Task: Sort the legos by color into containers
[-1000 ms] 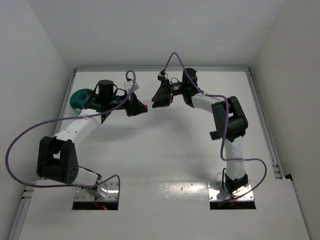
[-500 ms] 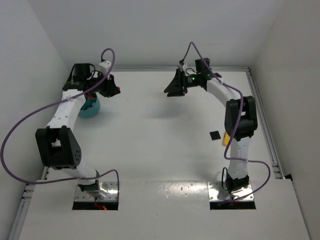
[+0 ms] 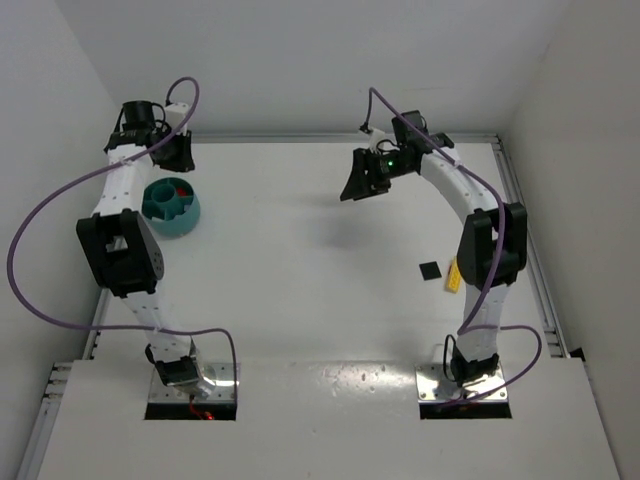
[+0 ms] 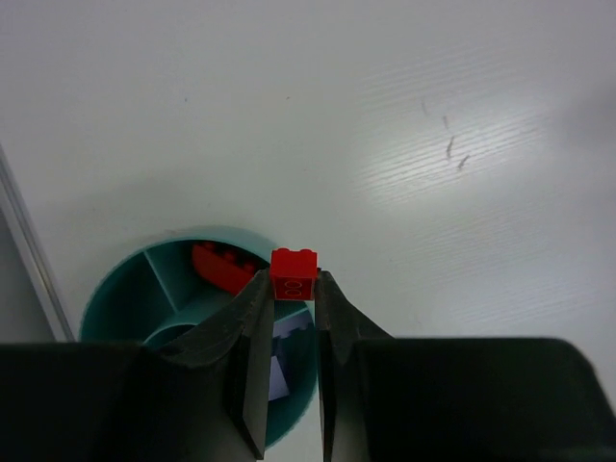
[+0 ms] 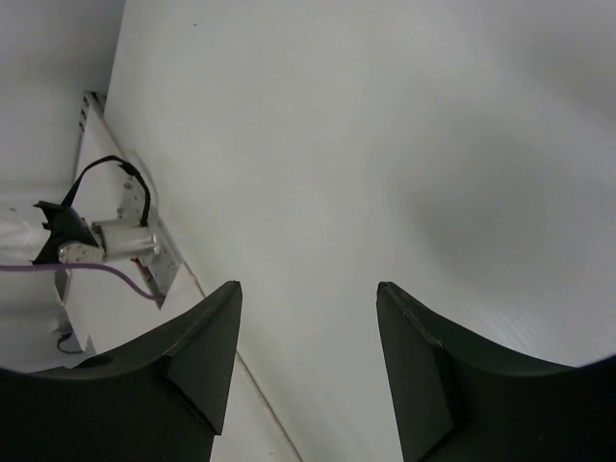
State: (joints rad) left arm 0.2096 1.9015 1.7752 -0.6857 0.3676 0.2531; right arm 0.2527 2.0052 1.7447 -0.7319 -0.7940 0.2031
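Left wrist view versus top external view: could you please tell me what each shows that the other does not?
Only the left wrist view shows the red lego pinched between the jaws of the left gripper. Only the top external view shows the right gripper, a black piece and a yellow piece on the table. Both show the teal bowl with red inside one compartment.

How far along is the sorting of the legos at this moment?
Done: one red lego lies in a compartment of the teal bowl. In hand: the left gripper holds a red brick above that bowl. Left: a yellow piece and a dark piece lie on the table; the right gripper is open and empty.
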